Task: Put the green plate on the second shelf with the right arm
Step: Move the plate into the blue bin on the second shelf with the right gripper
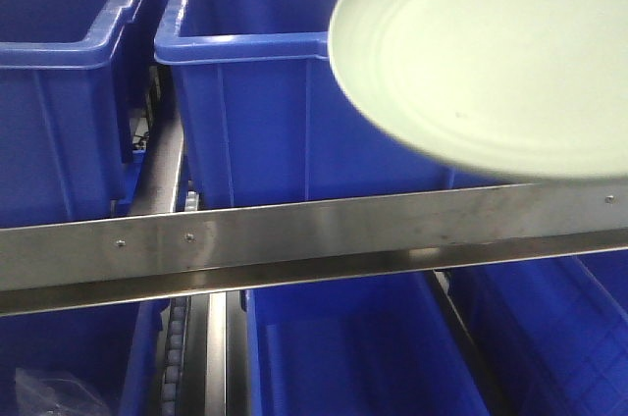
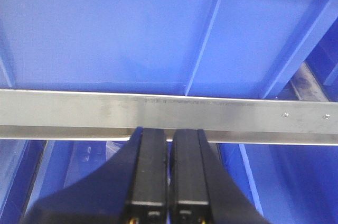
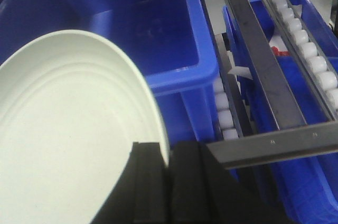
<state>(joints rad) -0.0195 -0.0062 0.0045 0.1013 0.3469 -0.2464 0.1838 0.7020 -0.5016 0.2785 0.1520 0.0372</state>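
Item one: the green plate (image 1: 491,53), pale and ringed, hung tilted in the air in front of a blue bin (image 1: 255,102) on the shelf, above the steel rail (image 1: 294,239). From my right wrist camera I saw the right gripper (image 3: 169,155) pinching the plate's (image 3: 68,139) rim, black fingers (image 3: 148,182) closed edge-on against it, the open blue bin (image 3: 158,34) beyond and a white roller track (image 3: 309,49) to the side.

Item two: the left gripper (image 2: 169,145), fingers pressed together with nothing between them, idle just below a steel rail (image 2: 158,110) and facing a blue bin wall (image 2: 132,28).
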